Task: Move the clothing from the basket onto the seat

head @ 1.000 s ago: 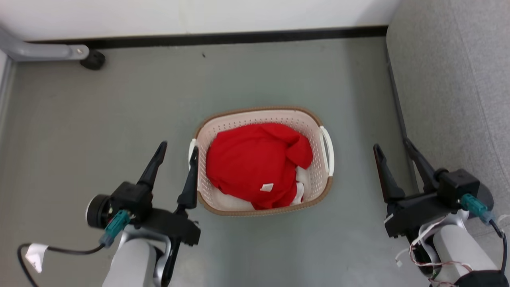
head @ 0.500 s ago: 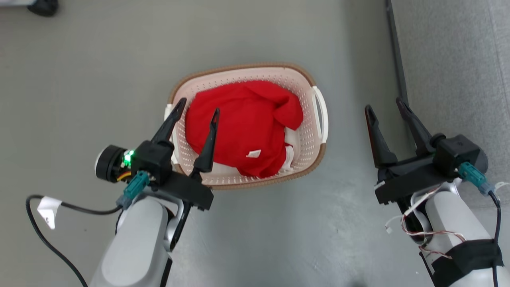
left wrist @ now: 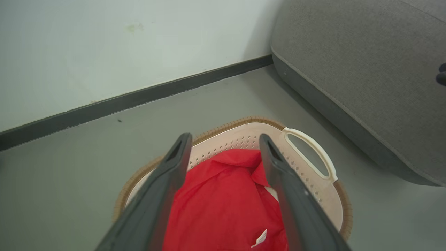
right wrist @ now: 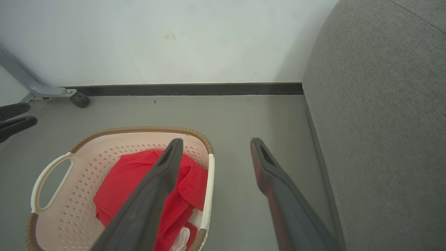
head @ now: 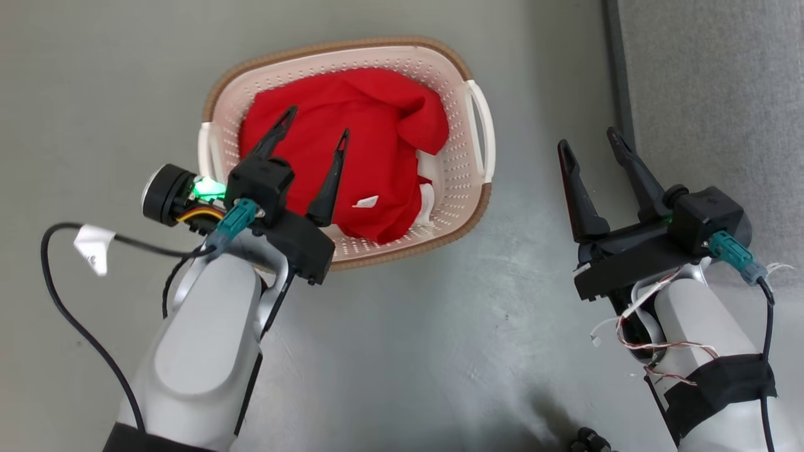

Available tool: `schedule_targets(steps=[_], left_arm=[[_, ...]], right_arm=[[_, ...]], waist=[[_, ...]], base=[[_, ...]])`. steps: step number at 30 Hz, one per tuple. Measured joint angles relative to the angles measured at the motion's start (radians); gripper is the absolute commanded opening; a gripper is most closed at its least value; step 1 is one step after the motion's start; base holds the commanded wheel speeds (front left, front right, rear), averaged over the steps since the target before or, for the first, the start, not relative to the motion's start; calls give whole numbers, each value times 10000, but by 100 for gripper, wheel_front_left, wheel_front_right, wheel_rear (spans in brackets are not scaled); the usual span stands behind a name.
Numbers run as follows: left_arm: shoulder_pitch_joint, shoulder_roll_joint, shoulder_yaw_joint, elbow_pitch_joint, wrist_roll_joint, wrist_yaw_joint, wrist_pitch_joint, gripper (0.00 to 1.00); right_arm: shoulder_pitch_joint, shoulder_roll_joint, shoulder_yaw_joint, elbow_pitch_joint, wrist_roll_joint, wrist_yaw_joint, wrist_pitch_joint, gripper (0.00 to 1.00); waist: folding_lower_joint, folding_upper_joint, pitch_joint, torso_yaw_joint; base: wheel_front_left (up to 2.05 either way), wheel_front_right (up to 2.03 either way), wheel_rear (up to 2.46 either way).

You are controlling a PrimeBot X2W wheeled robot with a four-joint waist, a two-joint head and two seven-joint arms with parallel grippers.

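Red clothing [head: 370, 144] with a small white label lies bunched in the cream basket [head: 440, 75], which stands on the grey floor. My left gripper [head: 317, 122] hangs open above the clothing's left half, fingers spread and nothing between them. In the left wrist view the clothing [left wrist: 223, 202] shows between the two dark fingers [left wrist: 163, 188], inside the basket [left wrist: 313, 157]. My right gripper [head: 587, 144] stands open over bare floor to the right of the basket, beside the grey seat [head: 710, 94]. The right wrist view shows the basket [right wrist: 80, 164], the clothing [right wrist: 122, 188] and the seat [right wrist: 376, 139].
A white wall with a dark skirting board [right wrist: 188, 89] runs behind the basket. A grey metal leg with a black caster [right wrist: 79, 100] stands at the wall's far left. A black cable with a white tag [head: 94, 248] trails from my left arm.
The head camera has tilted down, shifting the whole picture up. My left gripper has moved from beside the basket's left rim to above the clothing. My right gripper stays open beside the seat.
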State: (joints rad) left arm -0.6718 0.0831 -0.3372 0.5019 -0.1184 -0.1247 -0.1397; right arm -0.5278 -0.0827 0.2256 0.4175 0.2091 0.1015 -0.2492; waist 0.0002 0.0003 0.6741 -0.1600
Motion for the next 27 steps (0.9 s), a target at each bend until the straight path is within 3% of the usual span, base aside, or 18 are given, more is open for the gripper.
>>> schedule_targets(steps=[27], left_arm=[[-2308, 397, -775, 2113, 1287, 13, 3515, 100]], right_arm=[[-636, 215, 238, 188, 2, 90, -2, 100]], waist=[[-2, -1, 1373, -645]], base=[[0, 0, 0]])
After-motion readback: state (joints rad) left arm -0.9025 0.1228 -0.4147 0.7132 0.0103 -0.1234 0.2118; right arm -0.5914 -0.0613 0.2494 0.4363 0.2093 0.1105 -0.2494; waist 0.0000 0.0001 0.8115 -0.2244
